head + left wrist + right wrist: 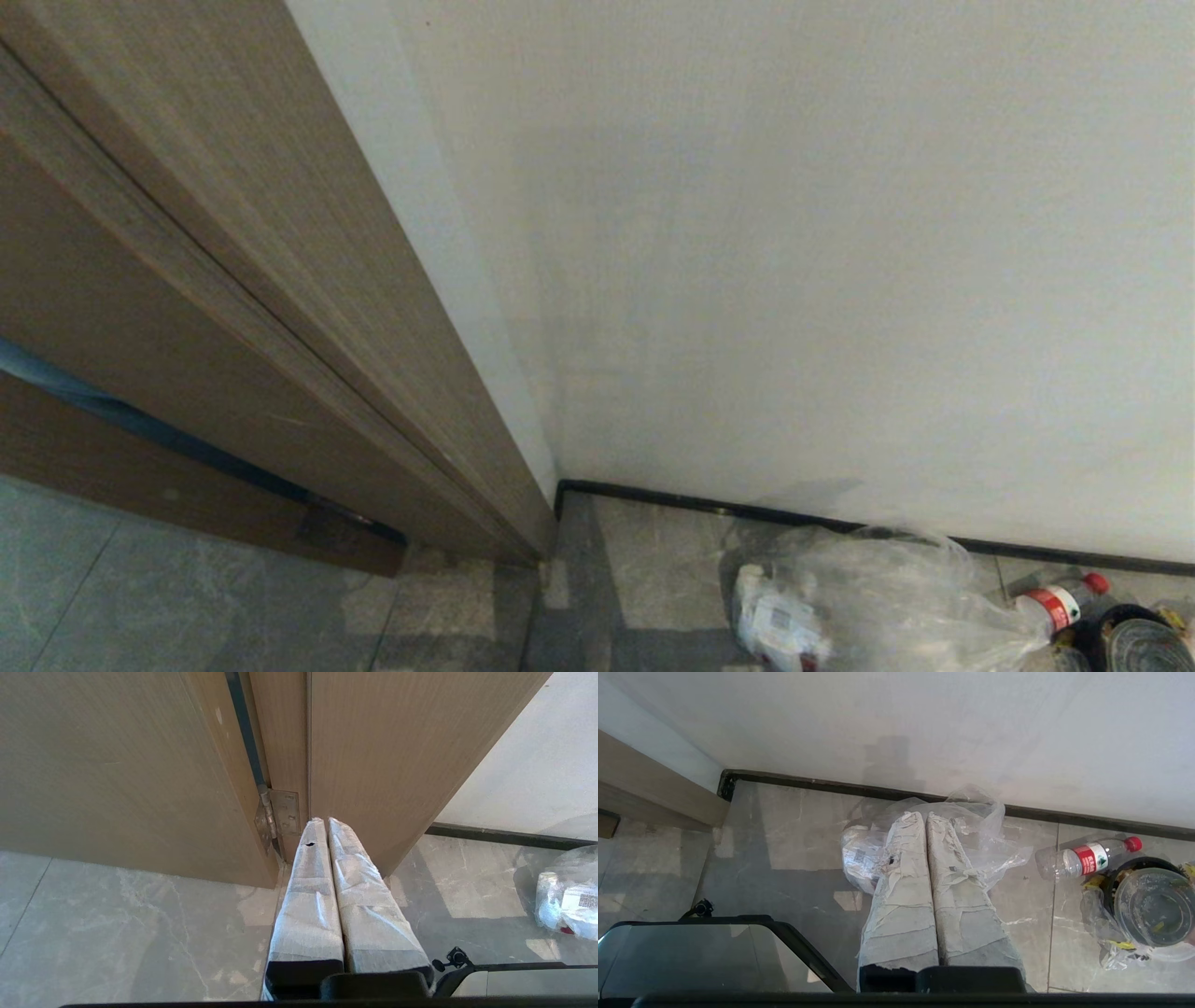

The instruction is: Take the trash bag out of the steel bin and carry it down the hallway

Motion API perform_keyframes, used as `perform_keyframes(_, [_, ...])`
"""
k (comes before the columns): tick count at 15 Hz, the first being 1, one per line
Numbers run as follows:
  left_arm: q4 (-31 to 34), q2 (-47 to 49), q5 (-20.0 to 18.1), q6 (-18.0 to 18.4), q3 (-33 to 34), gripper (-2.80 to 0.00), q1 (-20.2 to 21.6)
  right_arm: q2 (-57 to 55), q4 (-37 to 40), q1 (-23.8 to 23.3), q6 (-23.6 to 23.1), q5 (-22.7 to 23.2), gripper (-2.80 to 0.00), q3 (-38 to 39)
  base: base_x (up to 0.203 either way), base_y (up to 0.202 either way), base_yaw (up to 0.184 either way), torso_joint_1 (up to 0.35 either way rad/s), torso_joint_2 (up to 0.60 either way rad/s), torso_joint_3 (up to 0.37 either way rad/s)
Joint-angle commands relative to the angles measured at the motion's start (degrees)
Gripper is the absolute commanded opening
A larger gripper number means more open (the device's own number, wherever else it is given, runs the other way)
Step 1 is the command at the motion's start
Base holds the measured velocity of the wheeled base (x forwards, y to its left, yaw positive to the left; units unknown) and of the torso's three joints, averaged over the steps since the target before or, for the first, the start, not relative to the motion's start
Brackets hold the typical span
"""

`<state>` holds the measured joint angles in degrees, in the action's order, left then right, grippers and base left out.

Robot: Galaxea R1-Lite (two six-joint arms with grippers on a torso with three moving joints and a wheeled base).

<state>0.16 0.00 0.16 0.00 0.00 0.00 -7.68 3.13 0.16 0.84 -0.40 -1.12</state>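
Clear crinkled plastic marks the trash bag (878,597), lying on the grey marble-look floor tiles (644,569) at about 5 o'clock in the head view, close to the black skirting (747,511) under the white wall (794,261). A white labelled packet (775,621) shows through it. At about 4 o'clock, by the frame edge, a plastic bottle (1060,602) with a red cap lies on its side beside a round black-rimmed container (1144,644). A wood-grain door (215,280) fills 9 to 11 o'clock. Neither arm appears here, and no steel bin is visible.

Left wrist view: left gripper (320,820), fingers wrapped in white tape, pressed together with nothing between them, held above the floor and pointing at the door's metal hinge (278,816). The bag sits at 3 o'clock, well apart from this gripper.

Right wrist view: right gripper (920,815), also tape-wrapped, fingers clenched together, hanging over the floor with its tips overlapping the bag in the picture. I cannot tell whether it touches the plastic; no film is seen pinched between the fingers. The bottle lies at 3 o'clock, and the round container with a clouded lid is just beyond it at about 4 o'clock, sitting on more crumpled plastic. The skirting runs across behind the bag, from 10 to 3 o'clock.
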Motion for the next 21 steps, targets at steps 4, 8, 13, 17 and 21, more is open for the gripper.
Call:
perform_keyframes(4, [0.0, 0.0, 0.1, 0.0, 0.0, -2.80, 0.0, 0.0, 0.1, 0.0, 0.5, 0.0, -2.80, -0.1, 0.000, 0.000, 0.000, 0.000, 0.00, 0.000])
perform_keyframes(8, [0.0, 0.0, 0.0, 0.0, 0.0, -2.80, 0.0, 0.3, 0.0, 0.0, 0.8, -0.1, -2.80, 0.0, 0.000, 0.000, 0.000, 0.000, 0.00, 0.000])
perform_keyframes(13, [0.0, 0.0, 0.0, 0.0, 0.0, -2.80, 0.0, -0.2, -0.1, 0.0, 1.4, -0.3, -2.80, -0.1, 0.000, 0.000, 0.000, 0.000, 0.00, 0.000])
perform_keyframes(17, [0.0, -0.1, 0.0, 0.0, 0.0, -2.80, 0.0, 0.1, -0.1, 0.0, 1.3, -0.2, -2.80, 0.1, 0.000, 0.000, 0.000, 0.000, 0.00, 0.000])
perform_keyframes(21, [0.0, 0.0, 0.0, 0.0, 0.0, -2.80, 0.0, 0.4, 0.0, -0.1, 1.2, -0.1, -2.80, 0.0, 0.000, 0.000, 0.000, 0.000, 0.00, 0.000])
